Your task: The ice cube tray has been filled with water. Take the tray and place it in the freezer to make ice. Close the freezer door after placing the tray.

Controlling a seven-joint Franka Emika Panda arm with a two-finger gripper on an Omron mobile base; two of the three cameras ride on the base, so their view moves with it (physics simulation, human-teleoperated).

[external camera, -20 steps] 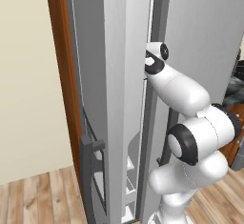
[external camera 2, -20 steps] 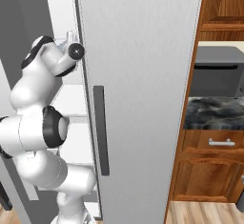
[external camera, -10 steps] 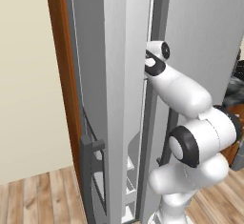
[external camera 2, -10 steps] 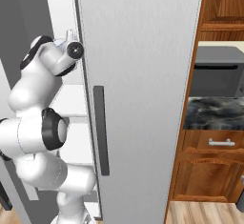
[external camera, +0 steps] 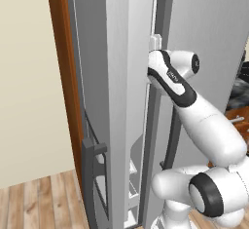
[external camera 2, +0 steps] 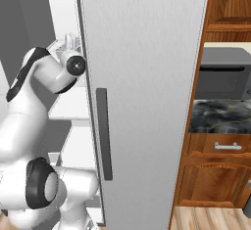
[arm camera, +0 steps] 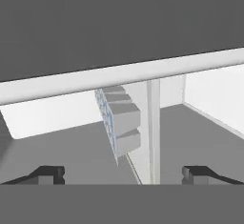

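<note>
My white arm reaches into the tall white-walled freezer; fingers spread wide. Blocky white-grey ice cube tray lies ahead, tilted.

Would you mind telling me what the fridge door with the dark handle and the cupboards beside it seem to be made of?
The fridge door looks like brushed metal: flat grey with faint vertical streaks and a matt sheen. Its handle looks like dark plastic or coated metal; the flat shading leaves that open. The cupboards look like varnished wood: reddish brown with visible grain and a slight gloss.
</note>
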